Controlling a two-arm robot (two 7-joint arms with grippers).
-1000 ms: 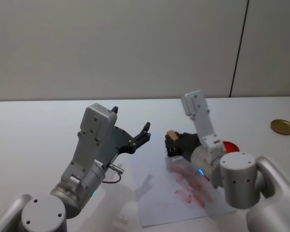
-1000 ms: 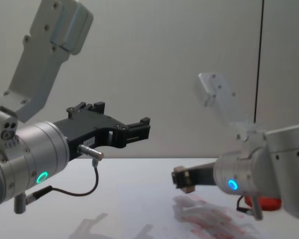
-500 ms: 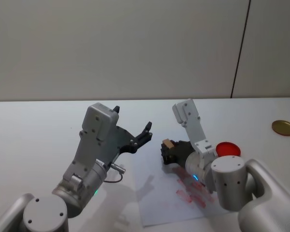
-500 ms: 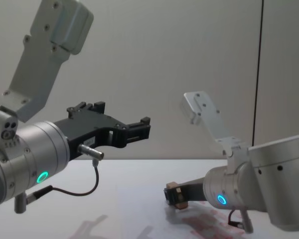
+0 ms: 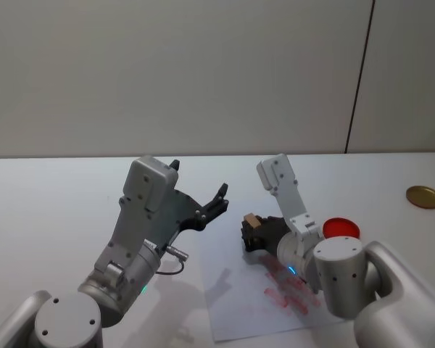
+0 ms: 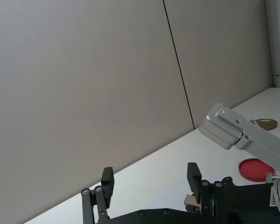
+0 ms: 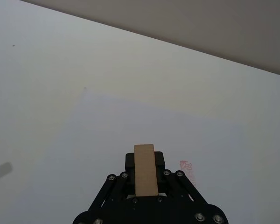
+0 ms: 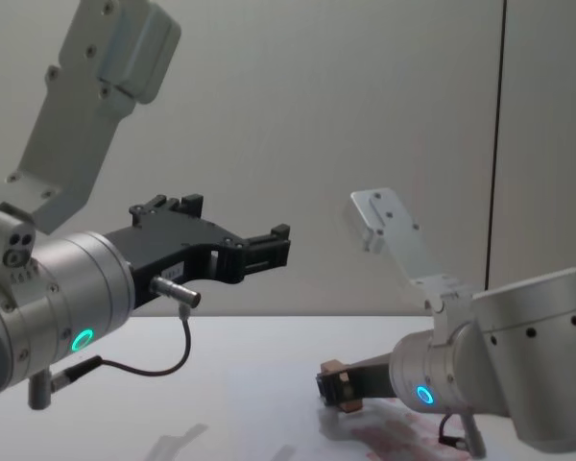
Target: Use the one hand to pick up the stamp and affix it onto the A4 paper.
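The stamp (image 5: pixel 252 220), a small tan wooden block, is held in my right gripper (image 5: pixel 254 230), the hand with the blue-lit ring, which is shut on it. It hangs low over the far part of the A4 paper (image 5: pixel 235 308); I cannot tell whether it touches. Seen from the chest, the stamp (image 8: pixel 343 386) sits close to the sheet. The right wrist view has the stamp (image 7: pixel 145 169) between the black fingers, the paper (image 7: pixel 130 126) below and a red mark (image 7: pixel 186 165) beside it. My left gripper (image 5: pixel 212 205), green-lit, stays raised and open to the left.
A flat round red ink pad (image 5: pixel 341 227) lies right of the right arm on the white table (image 5: pixel 51 196). A gold lid (image 5: pixel 423 196) rests at the far right. Red stamp marks (image 5: pixel 290 290) cover the paper's right side.
My right gripper has carried the stamp leftward and lower, closer to the paper. The left arm has stayed still.
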